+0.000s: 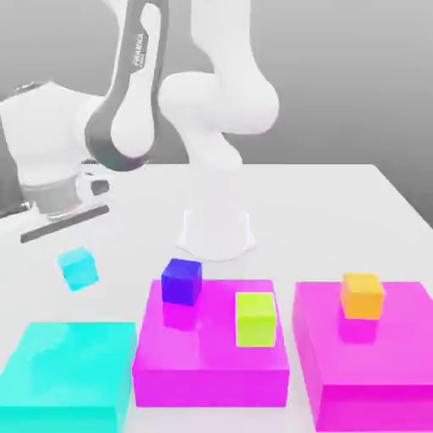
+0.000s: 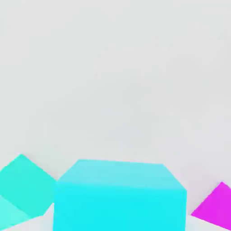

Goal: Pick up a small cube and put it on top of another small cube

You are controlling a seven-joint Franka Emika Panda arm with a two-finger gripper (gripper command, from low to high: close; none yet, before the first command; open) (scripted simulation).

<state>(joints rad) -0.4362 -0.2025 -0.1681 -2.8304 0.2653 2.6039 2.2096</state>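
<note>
Over the white table [image 1: 313, 224], my jaws grip the cyan cube [image 1: 78, 269]; lowering it askew could topple it.

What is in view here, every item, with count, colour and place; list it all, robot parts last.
small cube: 1, cyan, at the gripper, to the exterior view's left
large flat block: 1, cyan, front, at the exterior view's left
large flat blocks: 2, magenta, one front centre, one at the exterior view's right
small cube: 1, dark blue, on the centre block
small cube: 1, yellow-green, on the centre block
small cube: 1, orange, on the right magenta block
table: 1, white, under everything
robot arm: 1, white with dark grey, at the back
gripper: 1, above the table, at the cyan cube
</note>
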